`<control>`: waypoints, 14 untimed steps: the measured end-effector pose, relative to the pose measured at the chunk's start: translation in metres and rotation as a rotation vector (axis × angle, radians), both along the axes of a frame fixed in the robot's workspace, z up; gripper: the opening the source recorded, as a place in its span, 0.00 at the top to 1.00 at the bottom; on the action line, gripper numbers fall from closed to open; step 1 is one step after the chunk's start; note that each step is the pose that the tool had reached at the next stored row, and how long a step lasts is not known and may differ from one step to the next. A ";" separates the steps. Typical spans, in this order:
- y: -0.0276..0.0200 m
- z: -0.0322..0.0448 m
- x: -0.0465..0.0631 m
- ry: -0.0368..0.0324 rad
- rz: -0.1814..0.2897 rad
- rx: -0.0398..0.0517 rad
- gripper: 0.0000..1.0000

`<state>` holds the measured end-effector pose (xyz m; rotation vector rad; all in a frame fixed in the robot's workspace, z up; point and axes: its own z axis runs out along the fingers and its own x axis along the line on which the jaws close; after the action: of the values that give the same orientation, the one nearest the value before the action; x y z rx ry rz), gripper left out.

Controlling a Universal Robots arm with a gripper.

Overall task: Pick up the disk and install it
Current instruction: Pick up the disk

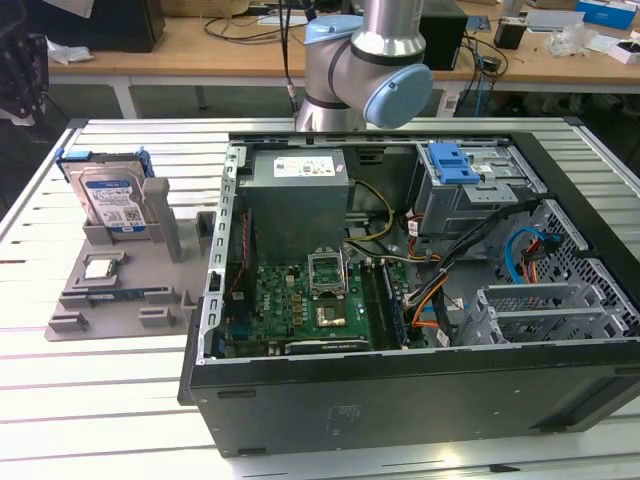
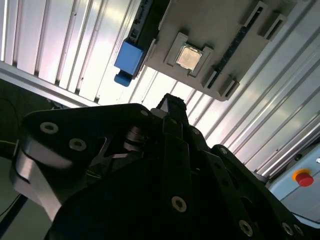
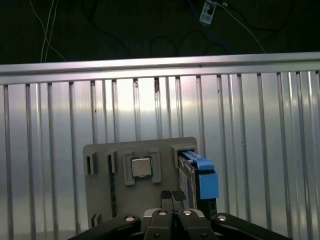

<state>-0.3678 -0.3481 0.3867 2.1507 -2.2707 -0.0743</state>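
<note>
The disk (image 1: 112, 200) stands on edge in a grey holder (image 1: 110, 300) on the slatted table, at the exterior view's left. It is silver with a blue-and-white label and blue rails. In the first wrist view the disk's blue rail (image 3: 205, 181) lies just beside my gripper (image 3: 172, 196), well below it. The two fingertips (image 3: 165, 195) are pressed together and hold nothing. In the second wrist view the disk (image 2: 128, 57) sits at the holder's (image 2: 225, 30) edge, beyond the black gripper body.
A small square silver chip (image 1: 100, 267) (image 3: 141, 167) (image 2: 189, 56) lies in a socket of the holder. An open computer case (image 1: 400, 400) fills the exterior view's middle and right, with a drive bay and blue latch (image 1: 452, 162). The arm's joint (image 1: 370, 60) rises behind it.
</note>
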 end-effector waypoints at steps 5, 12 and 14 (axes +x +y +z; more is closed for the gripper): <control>0.0000 0.0000 0.000 0.0000 0.000 0.0000 0.71; 0.0000 0.0000 0.000 0.0000 0.000 0.0000 0.52; 0.0000 0.0000 0.000 0.0000 0.000 0.0000 0.52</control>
<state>-0.3678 -0.3481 0.3867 2.1510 -2.2705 -0.0743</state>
